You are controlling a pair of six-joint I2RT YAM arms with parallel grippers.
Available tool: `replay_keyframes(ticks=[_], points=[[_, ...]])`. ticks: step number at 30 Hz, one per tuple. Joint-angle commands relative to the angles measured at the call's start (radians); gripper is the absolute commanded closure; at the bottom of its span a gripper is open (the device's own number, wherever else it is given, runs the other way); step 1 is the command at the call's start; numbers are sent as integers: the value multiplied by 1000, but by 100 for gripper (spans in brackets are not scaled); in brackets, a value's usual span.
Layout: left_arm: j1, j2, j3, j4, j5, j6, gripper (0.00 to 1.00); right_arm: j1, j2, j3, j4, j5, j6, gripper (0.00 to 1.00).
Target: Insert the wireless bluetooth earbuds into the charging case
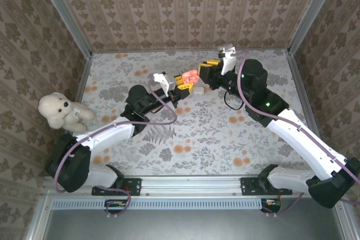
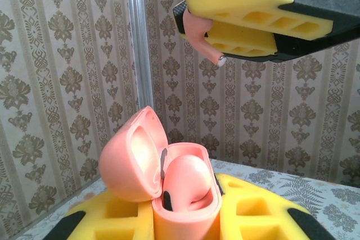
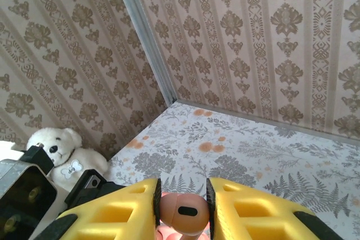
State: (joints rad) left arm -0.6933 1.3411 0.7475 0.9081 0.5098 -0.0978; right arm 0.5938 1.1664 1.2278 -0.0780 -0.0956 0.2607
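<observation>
**Open case in the left pincer, one bud seated, one above it**

The left pincer (image 1: pixel 188 84) is closed on the charging case (image 2: pixel 185 217), its yellow foam fingers (image 2: pixel 115 217) pressed against both sides of the case's lower half. The case is pink and stands upright, with its lid (image 2: pixel 135 158) swung open to the left in the left wrist view. One pink earbud, the seated earbud (image 2: pixel 188 181), sits in a well of the case, its rounded head rising above the rim.

The right pincer (image 1: pixel 203 73) is nearly closed, clamping the second bud, the held earbud (image 3: pixel 181 209), between its yellow fingers. In the left wrist view this earbud (image 2: pixel 203 36) hangs above the case and slightly to its right. It is clear of the case, and its stem points down out of the fingers.

The flowered tabletop (image 1: pixel 214 139) lies behind the case. A white teddy bear (image 1: pixel 61 111) sits well apart from the case, off to its left in the top view, by the papered wall.
</observation>
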Motion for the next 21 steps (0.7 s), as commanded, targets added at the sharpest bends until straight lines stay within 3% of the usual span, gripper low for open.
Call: replay_keyframes(ticks=[1, 21], points=[[-7, 10, 41, 7, 27, -11, 100, 11, 8, -5, 13, -30, -40, 71], [-18, 23, 58, 1, 28, -5, 100, 20, 52, -49, 15, 35, -81, 72]])
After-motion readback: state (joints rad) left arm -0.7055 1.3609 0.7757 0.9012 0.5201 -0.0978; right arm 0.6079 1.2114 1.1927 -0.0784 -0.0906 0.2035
